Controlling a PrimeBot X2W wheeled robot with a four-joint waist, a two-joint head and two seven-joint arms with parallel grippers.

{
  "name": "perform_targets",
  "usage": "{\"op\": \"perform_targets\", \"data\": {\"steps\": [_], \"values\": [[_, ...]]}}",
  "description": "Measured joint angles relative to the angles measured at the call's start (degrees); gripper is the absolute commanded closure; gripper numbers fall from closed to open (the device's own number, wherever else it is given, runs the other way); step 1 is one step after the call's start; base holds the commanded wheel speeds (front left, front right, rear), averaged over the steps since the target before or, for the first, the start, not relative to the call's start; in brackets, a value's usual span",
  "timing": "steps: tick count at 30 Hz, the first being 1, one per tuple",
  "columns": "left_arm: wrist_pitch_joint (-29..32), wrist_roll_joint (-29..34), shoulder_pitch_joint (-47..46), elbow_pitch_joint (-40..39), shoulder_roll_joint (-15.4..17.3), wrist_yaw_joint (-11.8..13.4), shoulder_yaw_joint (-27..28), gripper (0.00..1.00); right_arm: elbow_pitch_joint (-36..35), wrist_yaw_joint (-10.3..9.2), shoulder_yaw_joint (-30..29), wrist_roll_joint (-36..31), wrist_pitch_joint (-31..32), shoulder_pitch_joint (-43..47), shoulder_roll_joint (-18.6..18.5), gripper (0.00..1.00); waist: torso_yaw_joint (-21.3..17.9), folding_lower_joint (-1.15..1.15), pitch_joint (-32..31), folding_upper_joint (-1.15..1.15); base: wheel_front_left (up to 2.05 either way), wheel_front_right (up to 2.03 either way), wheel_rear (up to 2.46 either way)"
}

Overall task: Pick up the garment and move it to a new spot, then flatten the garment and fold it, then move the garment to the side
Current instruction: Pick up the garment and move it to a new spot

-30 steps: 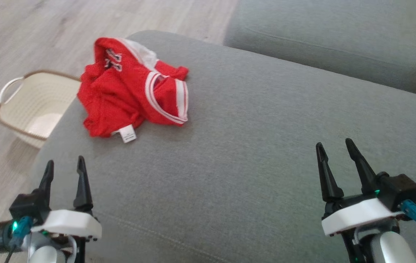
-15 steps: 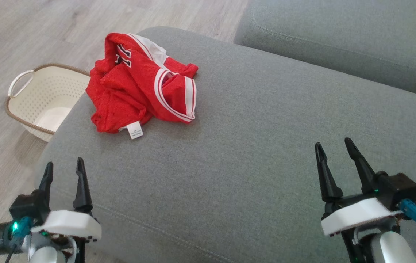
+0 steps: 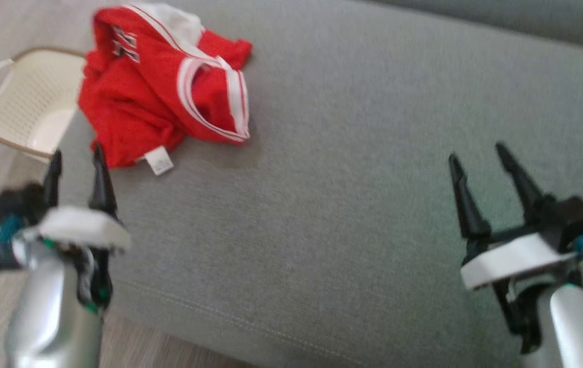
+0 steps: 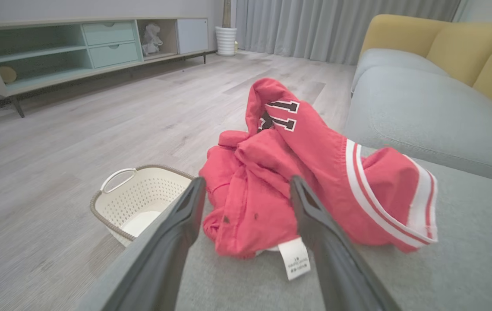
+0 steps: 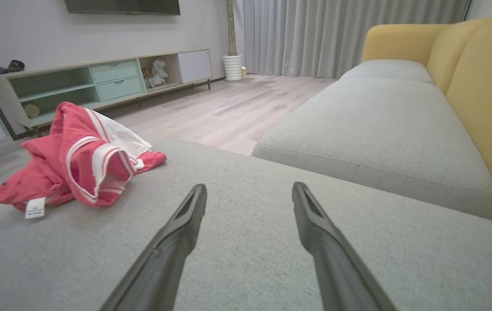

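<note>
A crumpled red mesh garment with white striped trim point(image 3: 158, 97) lies on the far left part of the broad grey fabric sofa cushion point(image 3: 348, 204), close to the cushion's left edge. Just beyond that edge, a cream perforated plastic basket with a brown rim point(image 3: 20, 102) stands on the pale wood floor. The garment is bunched into a heap, so it shows no clean long axis. In the head view it stretches loosely on a diagonal, from a small white care label point(image 3: 160, 162) at its near edge up to a red flap at its far right. The label end points back toward the robot. The white-banded opening faces right, toward the middle of the cushion. A dark number print point(image 3: 124, 43) sits on the raised far fold, tilted, and white lining shows behind it. The left gripper point(image 3: 77, 152) hovers just short of the heap's near left corner, its two dark fingers spread apart and holding nothing; in the left wrist view they frame the garment point(image 4: 272, 185) and its label point(image 4: 294, 258). The right gripper point(image 3: 477, 152) hangs over bare cushion well to the right, likewise spread and empty.
</note>
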Motion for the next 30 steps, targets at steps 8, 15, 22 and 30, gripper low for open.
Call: {"op": "perform_targets", "data": {"steps": [8, 15, 22, 30], "values": [[0.0, -2.0, -16.7, 17.4, 0.9, -4.1, 2.8, 0.0, -2.8, 0.01, -0.1, -0.5, 2.0, -3.7, -2.1, 0.0, -3.1, 0.02, 9.4, 0.0, 0.0, 0.0, 0.0], [0.0, -3.3, -25.0, 28.3, 3.0, -5.8, 6.0, 0.0, -2.9, 0.0, 0.5, -0.5, 2.0, -5.9, -2.3, 0.0, -6.4, 0.01, 13.9, 0.0, 0.0, 0.0, 0.0], [0.0, -2.8, -28.3, 30.2, 5.3, -6.4, 8.2, 1.0, -1.5, 0.0, 0.6, -0.4, 1.6, -6.9, -2.3, 0.0, -7.9, 0.0, 14.8, 0.0, 0.0, 0.0, 0.0], [0.0, 2.6, -25.5, 11.4, 5.4, -6.2, 10.2, 1.0, 0.0, 0.0, -1.1, 0.0, 0.1, -6.7, -1.5, 0.0, -7.1, 0.0, 11.8, 0.0, 0.0, 0.0, 0.0]]}}
